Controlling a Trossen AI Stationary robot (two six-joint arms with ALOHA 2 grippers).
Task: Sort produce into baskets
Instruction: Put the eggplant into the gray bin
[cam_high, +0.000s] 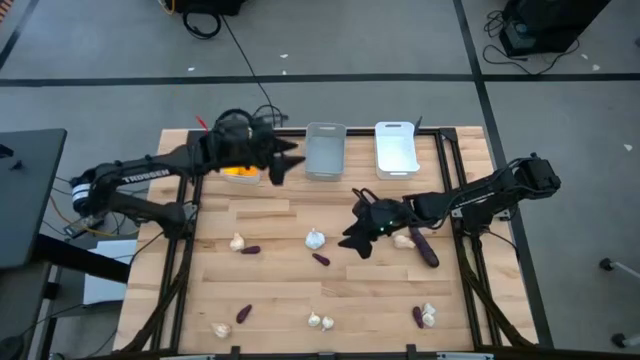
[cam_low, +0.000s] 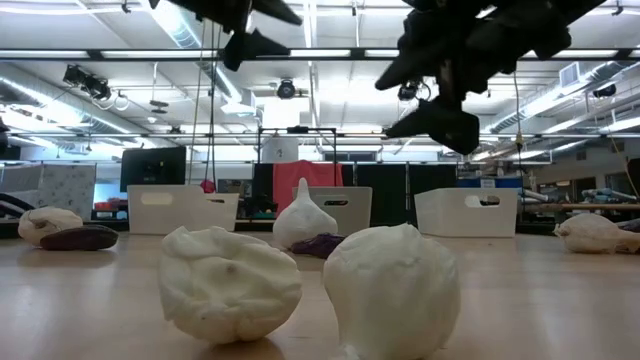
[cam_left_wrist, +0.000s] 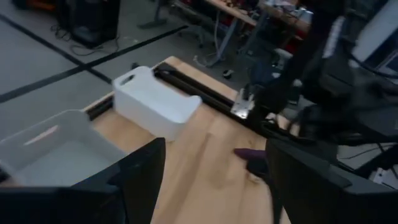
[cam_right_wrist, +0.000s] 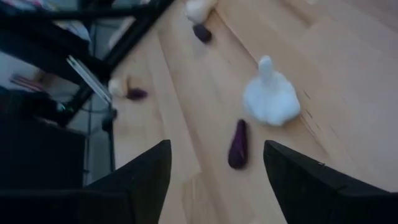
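Observation:
Three baskets stand along the far edge. The left one (cam_low: 180, 208) is largely hidden under my left arm in the high view and holds orange-yellow fruit (cam_high: 240, 172). The grey-translucent one (cam_high: 325, 150) is in the middle and a white one (cam_high: 396, 148) on the right. My left gripper (cam_high: 290, 160) is open and empty, raised between the left and grey baskets. My right gripper (cam_high: 355, 237) is open and empty above mid-table. It points toward a garlic bulb (cam_right_wrist: 270, 99) and a small purple piece (cam_right_wrist: 238, 144) lying on the wood.
More garlic bulbs and purple pieces lie scattered on the table: a pair at the left (cam_high: 240, 244), a pair beside my right arm (cam_high: 415, 243), and several along the near edge (cam_high: 320, 321) (cam_high: 423, 316) (cam_high: 221, 329). Black frame rails (cam_high: 455, 200) run along both sides.

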